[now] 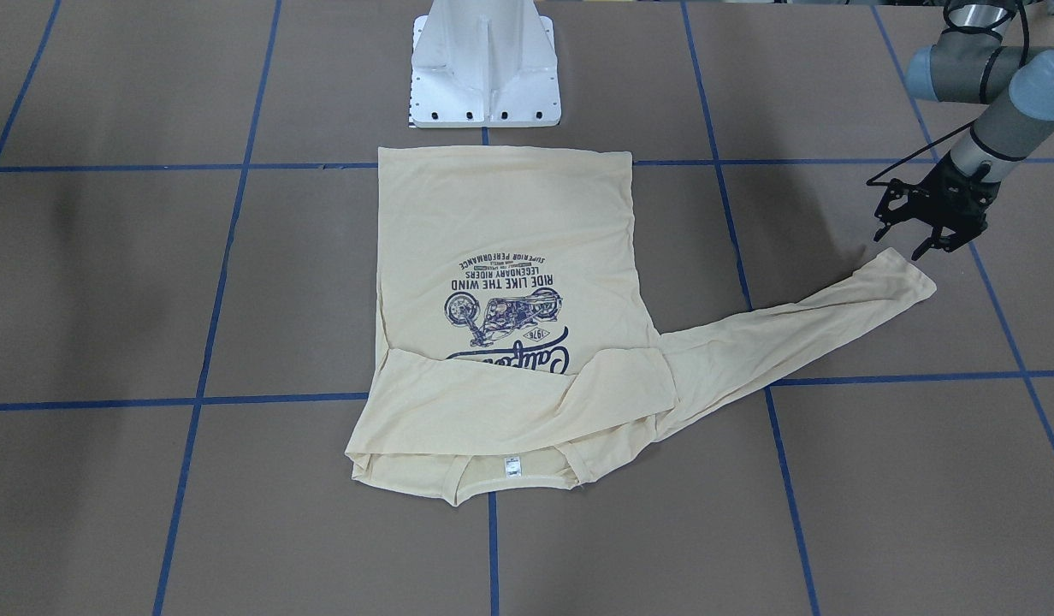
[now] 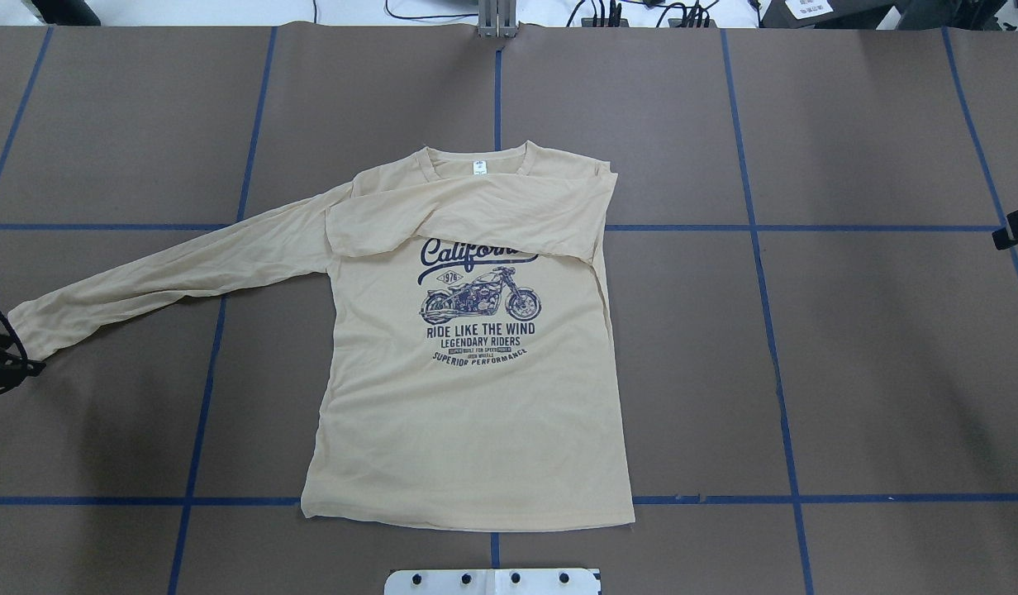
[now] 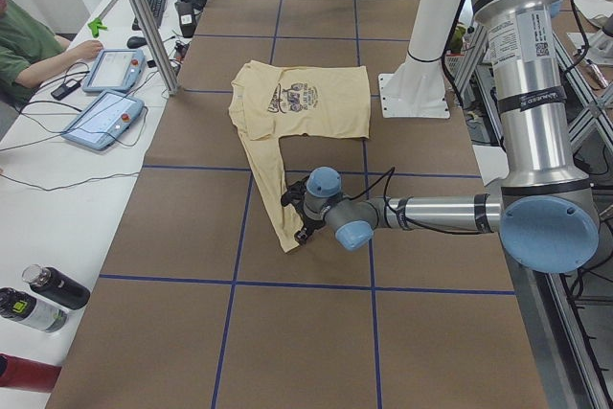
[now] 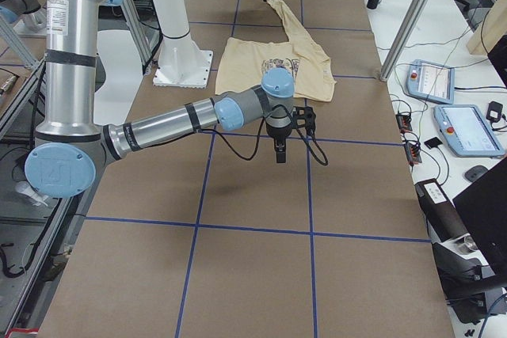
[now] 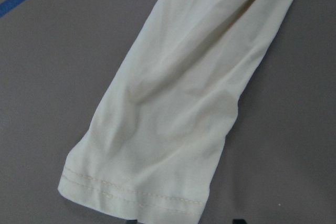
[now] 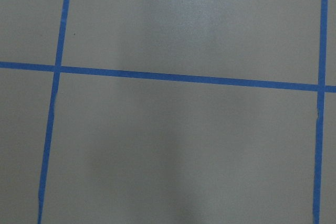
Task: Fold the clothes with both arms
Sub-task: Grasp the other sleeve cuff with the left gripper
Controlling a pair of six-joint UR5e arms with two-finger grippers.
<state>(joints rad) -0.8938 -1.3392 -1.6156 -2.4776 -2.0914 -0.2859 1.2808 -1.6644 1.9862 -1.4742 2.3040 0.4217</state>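
The clothes are one cream long-sleeved T-shirt (image 1: 510,231) (image 2: 468,413) lying flat, print up, in the middle of the table. One sleeve (image 2: 476,207) is folded across the chest over the "California" lettering. The other sleeve stretches toward the robot's left and ends in its cuff (image 1: 908,278) (image 5: 136,192). My left gripper (image 1: 899,245) (image 2: 1,359) hovers open right by that cuff, with the cuff's corner between its fingers. My right gripper (image 4: 280,156) hangs above bare table away from the shirt. Only a black edge of it (image 2: 1013,235) shows overhead, so I cannot tell whether it is open or shut.
The white pedestal base (image 1: 484,68) stands at the shirt's hem side. Blue tape lines grid the brown table top (image 6: 184,77). A seated person (image 3: 29,45), touch panels (image 4: 432,81) and bottles (image 3: 48,289) are on a side bench beyond the table's far edge.
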